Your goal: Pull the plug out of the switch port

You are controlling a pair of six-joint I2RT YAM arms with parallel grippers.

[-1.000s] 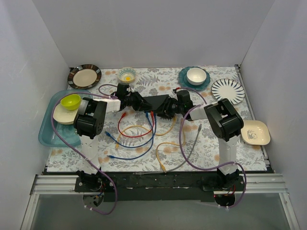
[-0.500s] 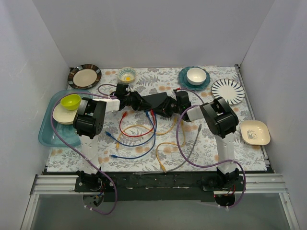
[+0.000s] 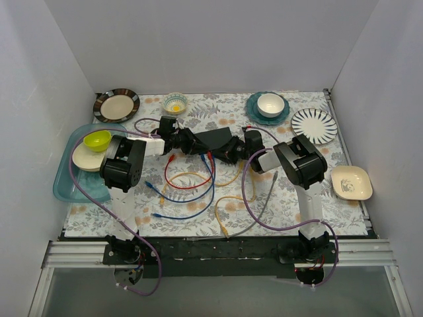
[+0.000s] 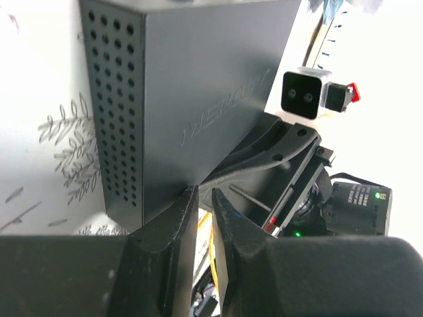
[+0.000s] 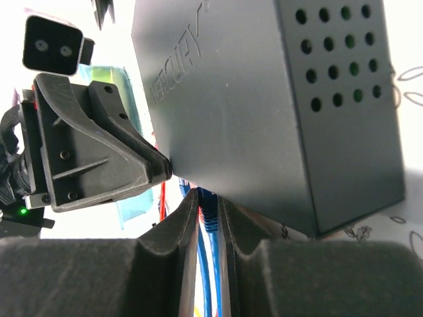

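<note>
So the switch sits mid-table btwn the two arms, and the coming move turns on the right gripper. The blue plug lies dead ahead of it, inside the slit btwn its fingers, seated in the switch edge that faces that wrist cam. The plug's long axis runs w/ its blue cable, i.e. along the fingers' own length. We judge the pull should go straight back along that line, away from the box, w/ no sideways levering. The right jaws are drawn in on the plug, which about fills the gap, and we read that as a grip. The right arm is clearly the nearer one to the plug.

The left gripper is at the opposite end of the switch, tips at its lower edge by the perforated side. Its jaws are nearly together w/ a thin slit. We can't tell whether they pinch anything; prob. they brace the box.

Views: only the right wrist cam shows the plug in the jaws. The left wrist cam shows the vented end and the right gripper beyond, but not the plug itself. The top cam shows both arms meeting at the switch from either side, plus loose cables trailing toward the near edge. The grip itself is too small there and hidden under the gripper bodies
</note>
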